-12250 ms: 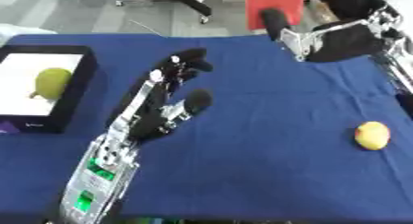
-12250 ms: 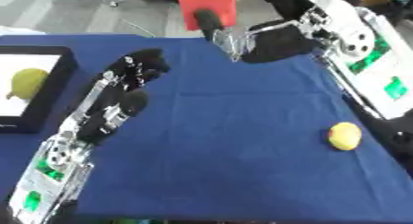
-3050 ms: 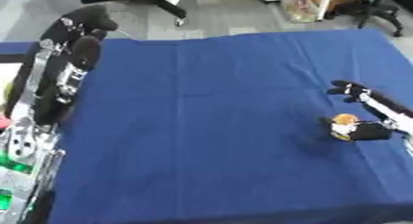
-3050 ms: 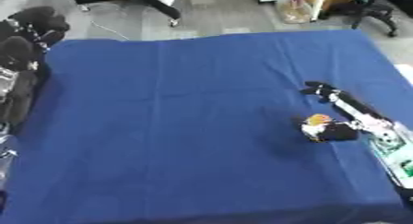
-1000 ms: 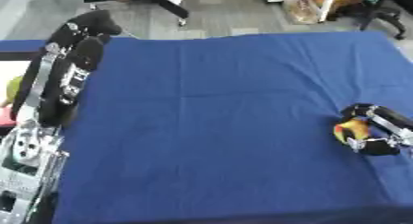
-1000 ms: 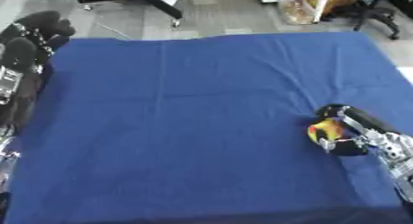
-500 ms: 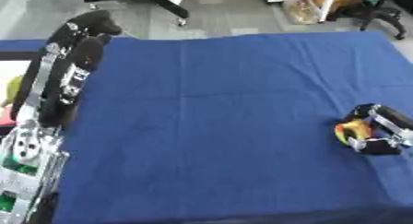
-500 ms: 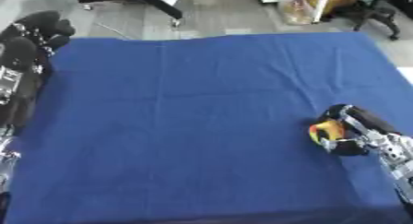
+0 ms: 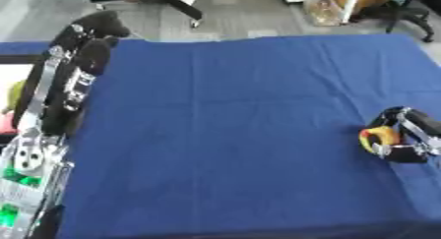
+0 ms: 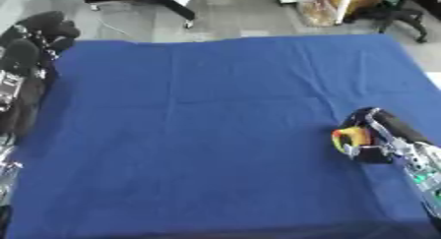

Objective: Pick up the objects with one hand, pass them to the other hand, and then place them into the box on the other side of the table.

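Blue table (image 9: 233, 110) filling most of the view, cloth faintly creased. Left arm (image 9: 56, 100) raised along the left edge, long and black with silver joints; left hand (image 9: 95, 29) at its top near the far left corner, fingers bunched dark, curled or straight cannot be told. Sliver of box (image 9: 9, 83) at the left edge behind that arm, something yellow-green inside. Right hand (image 10: 375, 139) low at the right edge, fingers curled round a fruit (image 10: 351, 134), yellow-orange, down at the cloth near the right edge.
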